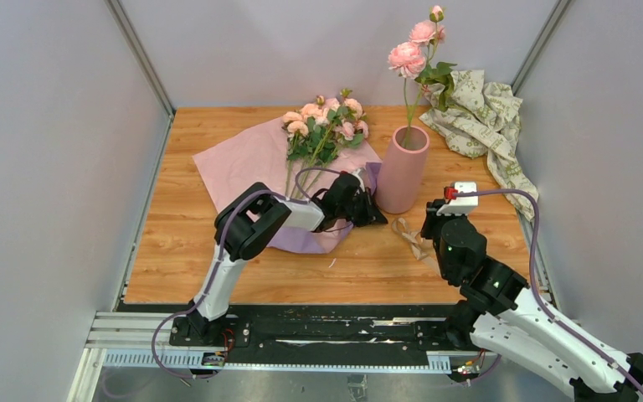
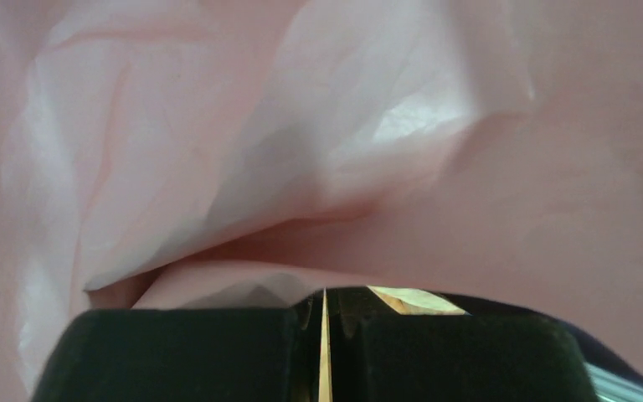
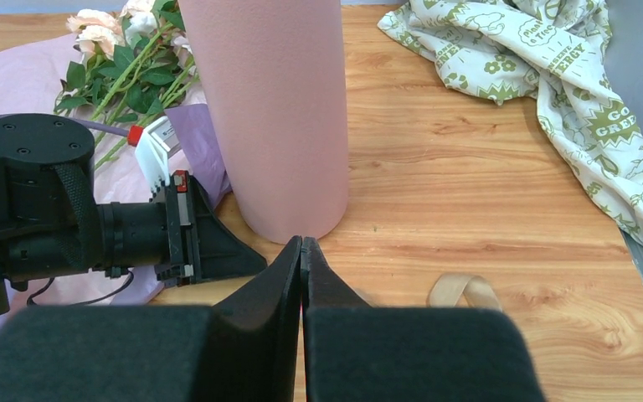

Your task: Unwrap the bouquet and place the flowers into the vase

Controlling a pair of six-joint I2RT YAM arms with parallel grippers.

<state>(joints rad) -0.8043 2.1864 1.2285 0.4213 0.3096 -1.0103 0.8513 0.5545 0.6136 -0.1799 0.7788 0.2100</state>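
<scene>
The unwrapping half of the job looks done, or very nearly. The tan ribbon (image 1: 410,236) lies loose on the wooden surface (image 1: 184,251) just in front of the vase (image 1: 402,172). The lilac wrapping paper (image 1: 247,159) is spread open and mostly flat, its pinker inner side up. The flowers (image 1: 325,119) lie bare on that sheet, blooms toward the far wall and thin stems running back toward the arms. They are left of the vase and near it, but not in it. So the second half has not begun: the vase stands upright and holds only 1 tall stem (image 1: 408,59) with 2 larger pink blooms. The left fingers (image 2: 176,352) are pressed together, low at the near right corner of the paper beside the vase base. Their wrist view shows crumpled pink paper right in front of them, but I cannot tell whether a fold is caught at the tips. The right fingers (image 3: 259,310) are also pressed together and hold nothing, raised well above the table. Crumpled cream-green paper (image 1: 486,117) sits at the far right. By my judgement, what is left is to grip the stems, lift the bunch clear of the sheet, and lower it stem-first into the vase beside the tall stem.
</scene>
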